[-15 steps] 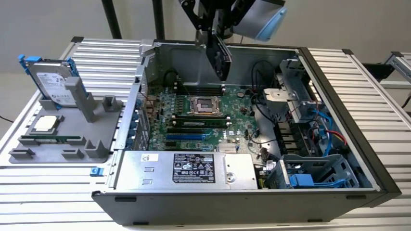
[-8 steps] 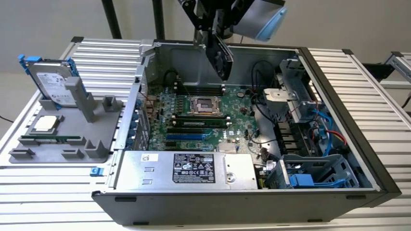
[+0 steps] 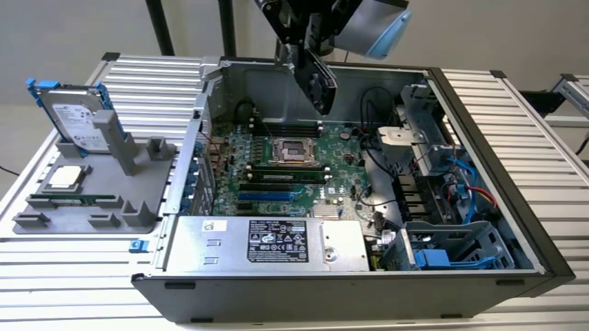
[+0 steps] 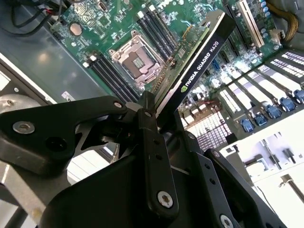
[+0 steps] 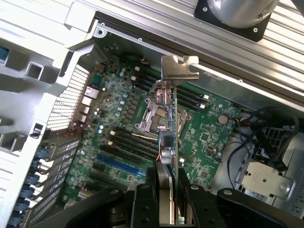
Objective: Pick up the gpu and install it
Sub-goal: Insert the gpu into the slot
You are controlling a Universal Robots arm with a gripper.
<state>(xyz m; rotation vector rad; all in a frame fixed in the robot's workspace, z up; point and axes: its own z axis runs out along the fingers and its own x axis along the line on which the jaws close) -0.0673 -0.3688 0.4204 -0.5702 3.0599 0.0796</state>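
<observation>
Green board with a black cooler on one face, the gpu (image 3: 319, 86) hangs on edge in the air above the open computer case (image 3: 515, 207). The gripper (image 3: 308, 52) pinches it at its upper end. It looks clear of the motherboard (image 3: 276, 172), poised over the part near the case's far wall, just beyond the processor socket (image 3: 296, 149).

In the first wrist view the card shows edge-on with its silver bracket (image 5: 179, 66) at the end away from the tool. The black fingers (image 5: 142, 202) press in on its two faces. In the second wrist view its dark printed edge (image 4: 204, 59) runs out from the tool to the right of the socket and the memory slots.

Inside the case, a power supply (image 3: 267, 241) lies along the near edge, and a drive cage (image 3: 451, 252) with blue parts fills the near corner on the exterior view's right.

On the slatted table (image 3: 529, 117), beside the case at the exterior view's left, stands a grey fixture (image 3: 138, 214). A hard drive (image 3: 74, 117) in a blue frame stands upright at its far corner, and a processor chip (image 3: 67, 177) lies flat nearer the front.
</observation>
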